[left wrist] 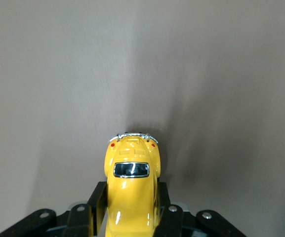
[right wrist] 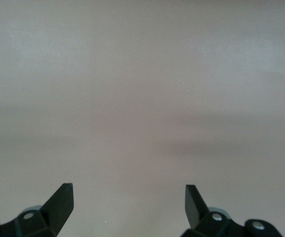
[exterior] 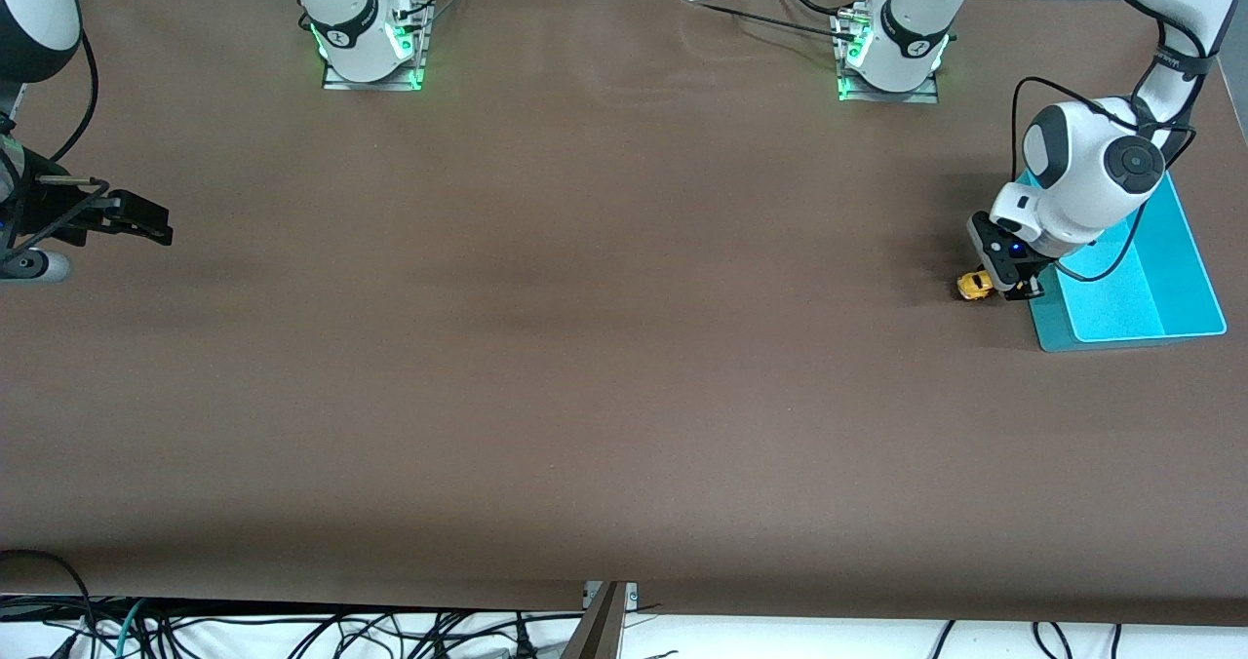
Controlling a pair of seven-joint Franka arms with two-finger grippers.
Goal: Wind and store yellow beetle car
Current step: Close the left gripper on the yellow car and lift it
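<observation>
The yellow beetle car (exterior: 973, 285) sits on the brown table right beside the cyan bin (exterior: 1170, 279), toward the left arm's end. My left gripper (exterior: 996, 287) is down at the table and shut on the car. In the left wrist view the yellow beetle car (left wrist: 131, 187) fills the gap, with a black finger (left wrist: 97, 205) pressed against each of its sides and its dark window and chrome bumper pointing away from the hand. My right gripper (exterior: 146, 222) hangs open over the table at the right arm's end; its fingertips (right wrist: 63, 200) stand wide apart with nothing between them.
The cyan bin's long wall (exterior: 1048, 323) stands right next to the left hand, and the left arm's wrist hangs over the bin. The two arm bases (exterior: 370, 40) stand along the table's edge farthest from the front camera. Bare brown tabletop (exterior: 585, 347) spreads between the arms.
</observation>
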